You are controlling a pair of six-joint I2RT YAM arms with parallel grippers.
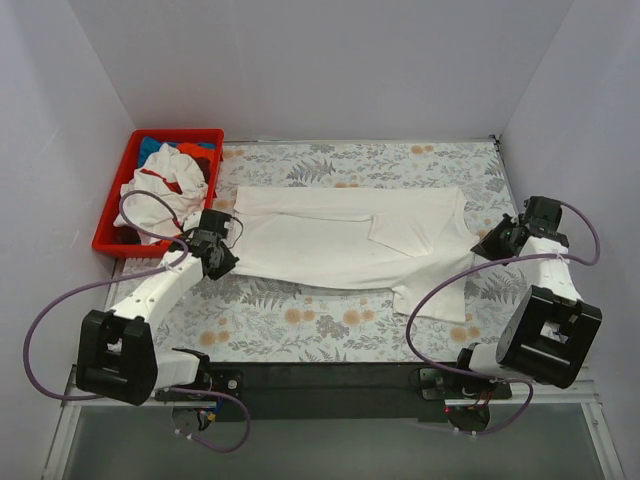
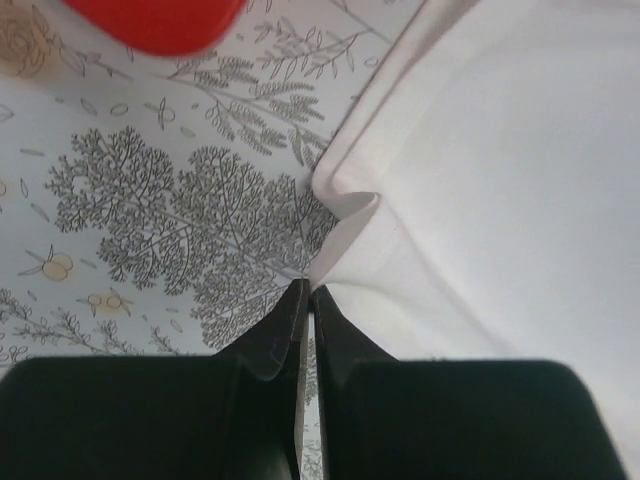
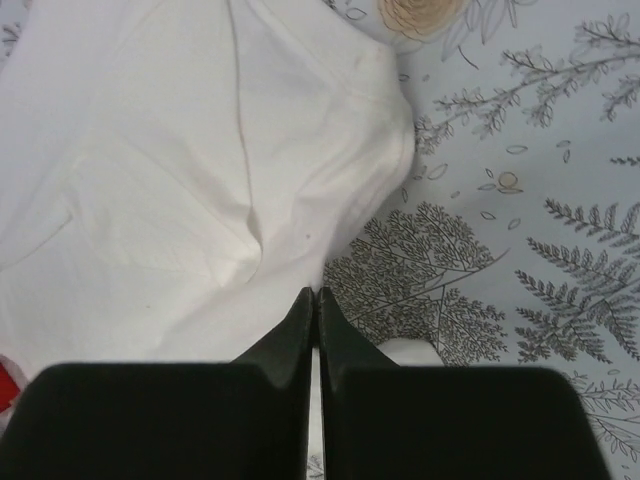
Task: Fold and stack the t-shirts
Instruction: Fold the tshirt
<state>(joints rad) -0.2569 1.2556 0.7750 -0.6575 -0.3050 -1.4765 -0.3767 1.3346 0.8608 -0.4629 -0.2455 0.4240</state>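
A large white t-shirt (image 1: pixel 340 240) lies spread across the floral table cover, partly folded. My left gripper (image 1: pixel 218 252) is at its left edge. In the left wrist view the jaws (image 2: pixel 308 287) are shut, pinching the shirt's edge (image 2: pixel 480 180) where a crease runs to the tips. My right gripper (image 1: pixel 492 243) is at the shirt's right edge. Its jaws (image 3: pixel 317 292) are shut at the border of the white cloth (image 3: pixel 170 180). More t-shirts, white with red trim (image 1: pixel 160 185), blue (image 1: pixel 155 145) and orange-red (image 1: pixel 195 158), are heaped in the bin.
A red plastic bin (image 1: pixel 112 215) stands at the back left, its corner also showing in the left wrist view (image 2: pixel 150 22). White walls enclose the table on three sides. The floral cover (image 1: pixel 300 320) is bare in front of the shirt.
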